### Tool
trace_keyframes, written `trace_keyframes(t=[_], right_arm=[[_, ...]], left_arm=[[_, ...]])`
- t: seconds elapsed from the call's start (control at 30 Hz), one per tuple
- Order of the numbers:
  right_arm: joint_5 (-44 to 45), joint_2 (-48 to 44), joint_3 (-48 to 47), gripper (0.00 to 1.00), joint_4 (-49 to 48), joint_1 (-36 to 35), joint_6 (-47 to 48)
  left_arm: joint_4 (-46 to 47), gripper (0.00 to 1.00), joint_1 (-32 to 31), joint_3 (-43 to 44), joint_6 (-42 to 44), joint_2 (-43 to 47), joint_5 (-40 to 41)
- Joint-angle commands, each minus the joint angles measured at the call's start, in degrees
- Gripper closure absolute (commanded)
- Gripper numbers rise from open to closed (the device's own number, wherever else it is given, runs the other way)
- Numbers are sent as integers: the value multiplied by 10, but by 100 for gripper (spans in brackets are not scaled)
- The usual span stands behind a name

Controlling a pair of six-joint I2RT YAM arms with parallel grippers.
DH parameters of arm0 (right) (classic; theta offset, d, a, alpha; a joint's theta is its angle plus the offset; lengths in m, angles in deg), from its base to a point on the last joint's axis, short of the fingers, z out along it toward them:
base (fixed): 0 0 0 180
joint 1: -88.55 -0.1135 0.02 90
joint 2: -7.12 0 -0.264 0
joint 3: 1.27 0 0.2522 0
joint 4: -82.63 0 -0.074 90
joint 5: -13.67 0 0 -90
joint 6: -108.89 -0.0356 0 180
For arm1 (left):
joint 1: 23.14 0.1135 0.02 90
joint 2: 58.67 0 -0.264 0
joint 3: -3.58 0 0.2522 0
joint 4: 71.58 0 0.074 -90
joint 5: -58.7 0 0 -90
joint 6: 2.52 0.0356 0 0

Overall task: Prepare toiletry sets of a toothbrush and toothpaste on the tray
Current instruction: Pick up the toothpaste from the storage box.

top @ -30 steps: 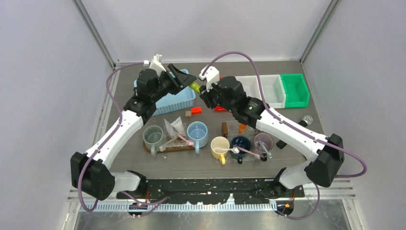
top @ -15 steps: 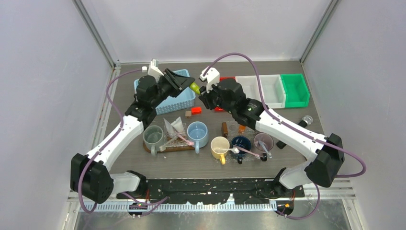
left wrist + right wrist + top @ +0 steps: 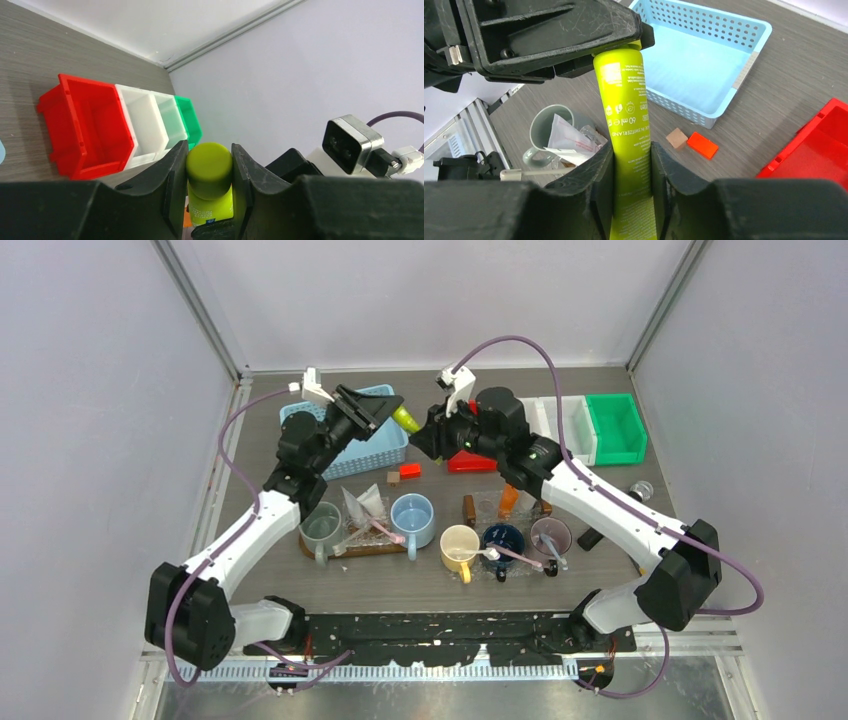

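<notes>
A lime-green tube (image 3: 405, 420) hangs in the air between both grippers, above the blue basket's right end. My left gripper (image 3: 388, 410) is shut on its round cap (image 3: 209, 167). My right gripper (image 3: 424, 433) is shut on its printed body (image 3: 624, 115). Below stand the grey-green mug (image 3: 320, 523) and light blue mug (image 3: 412, 518) on a brown tray (image 3: 362, 551), with a white wedge tube (image 3: 364, 502) between them. The cream-yellow (image 3: 459, 545), navy (image 3: 503, 539) and mauve (image 3: 549, 535) mugs stand to the right. Thin toothbrushes lie across several mugs.
A blue basket (image 3: 377, 450) sits behind the tray. A red bin (image 3: 471, 462), white bin (image 3: 566, 430) and green bin (image 3: 614, 427) line the back right. A small orange block (image 3: 410, 471) and brown block (image 3: 393, 477) lie near the basket.
Both grippers rose and shifted with the lime-green tube between them. The right wrist swung back and right, uncovering the red bin. The left gripper closed and the right stayed shut on the tube.
</notes>
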Motion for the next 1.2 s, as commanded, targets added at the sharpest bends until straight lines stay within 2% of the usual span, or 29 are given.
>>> trace_keyframes(t=[0.0,0.2,0.37,0.47,0.57,0.77,1.03,1.17], right_arm=[[-11,-18,-14,61,-85,1,-14],[-2,-43,13,47,-105,0,57],[2,-76,57,40,-150,0,101],[10,-97,97,34,-213,0,141],[3,-120,162,32,-281,0,177],[-42,-131,273,29,-496,0,251],[-63,-104,306,30,-614,5,276],[-79,-94,305,31,-639,14,276]], left_arm=[[1,100,-1,3,-47,28,24],[-96,100,12,17,-88,41,104],[-107,100,29,16,-146,41,119],[-105,100,38,13,-176,42,120],[-101,100,45,11,-203,44,119],[-99,100,49,12,-232,52,111],[-85,100,50,16,-257,58,72],[-84,100,50,16,-261,65,61]])
